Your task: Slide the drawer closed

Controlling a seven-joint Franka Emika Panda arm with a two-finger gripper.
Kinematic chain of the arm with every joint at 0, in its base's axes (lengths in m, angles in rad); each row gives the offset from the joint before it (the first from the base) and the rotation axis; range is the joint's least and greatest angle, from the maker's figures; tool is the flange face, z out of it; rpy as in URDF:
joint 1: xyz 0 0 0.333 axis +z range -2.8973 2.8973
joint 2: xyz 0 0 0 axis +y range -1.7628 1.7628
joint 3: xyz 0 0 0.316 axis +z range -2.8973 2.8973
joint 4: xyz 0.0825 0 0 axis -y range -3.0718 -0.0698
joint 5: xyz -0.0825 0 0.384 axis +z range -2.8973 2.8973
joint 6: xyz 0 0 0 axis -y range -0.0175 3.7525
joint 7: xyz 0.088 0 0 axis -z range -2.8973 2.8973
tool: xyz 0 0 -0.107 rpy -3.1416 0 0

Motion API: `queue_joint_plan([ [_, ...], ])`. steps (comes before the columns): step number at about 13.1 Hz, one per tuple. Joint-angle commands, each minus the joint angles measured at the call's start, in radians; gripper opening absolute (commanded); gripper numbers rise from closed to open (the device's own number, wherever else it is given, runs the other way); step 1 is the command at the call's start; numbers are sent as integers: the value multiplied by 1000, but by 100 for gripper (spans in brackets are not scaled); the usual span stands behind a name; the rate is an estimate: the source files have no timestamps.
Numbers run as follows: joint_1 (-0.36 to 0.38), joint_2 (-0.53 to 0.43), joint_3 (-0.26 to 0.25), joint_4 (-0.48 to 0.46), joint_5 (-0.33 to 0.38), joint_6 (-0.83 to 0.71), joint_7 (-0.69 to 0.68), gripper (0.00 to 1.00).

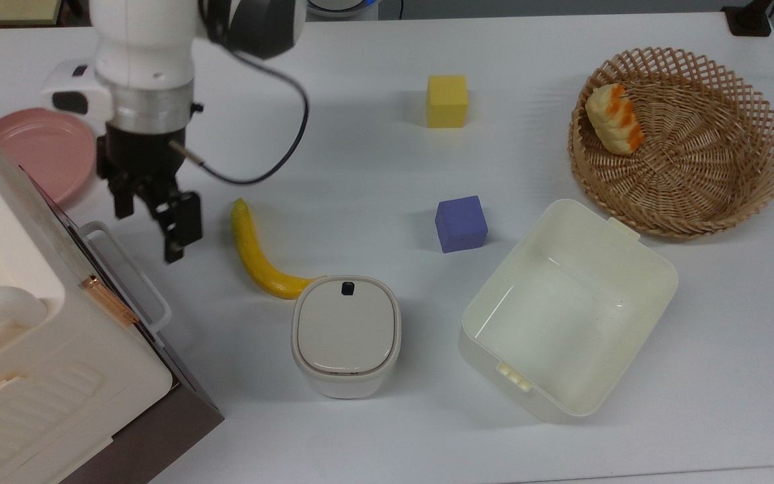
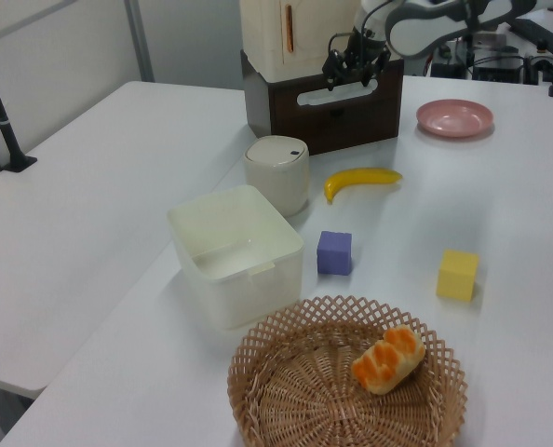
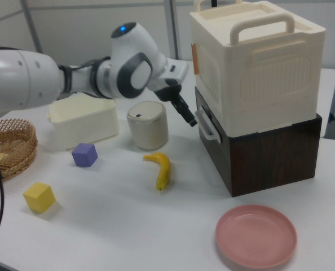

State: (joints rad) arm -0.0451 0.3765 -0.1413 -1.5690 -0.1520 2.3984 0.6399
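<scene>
The drawer's dark brown front panel (image 2: 337,119) sits against the cream cabinet (image 3: 252,62), and none of its light-wood box shows. Its white loop handle (image 1: 129,269) sticks out toward the table and also appears as the handle (image 3: 207,127) in the right view. My gripper (image 1: 148,234) hangs just off the handle on the top view's right, open and apart from it, with nothing between its fingers. In the left view the gripper (image 2: 354,73) is above the handle (image 2: 337,96).
A banana (image 1: 256,254) lies right beside the gripper, with a small lidded white bin (image 1: 345,334) next to it. Farther out are a purple cube (image 1: 460,223), a yellow cube (image 1: 447,101), a cream tub (image 1: 568,309) and a wicker basket (image 1: 736,168). A pink plate (image 1: 41,151) sits beside the cabinet.
</scene>
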Motion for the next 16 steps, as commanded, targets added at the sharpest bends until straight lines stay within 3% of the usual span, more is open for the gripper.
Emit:
queue_joint_plan([
  [1,79,-172,0,-123,-5,-214,-132,100],
  [5,94,-212,58,-154,0,-367,-200,100],
  [9,77,-304,118,-189,6,-531,-374,100],
  [10,58,-333,132,-187,52,-559,-443,100],
  [12,37,-347,129,-187,86,-559,-549,100],
  [16,34,-366,121,-178,86,-639,-566,100],
])
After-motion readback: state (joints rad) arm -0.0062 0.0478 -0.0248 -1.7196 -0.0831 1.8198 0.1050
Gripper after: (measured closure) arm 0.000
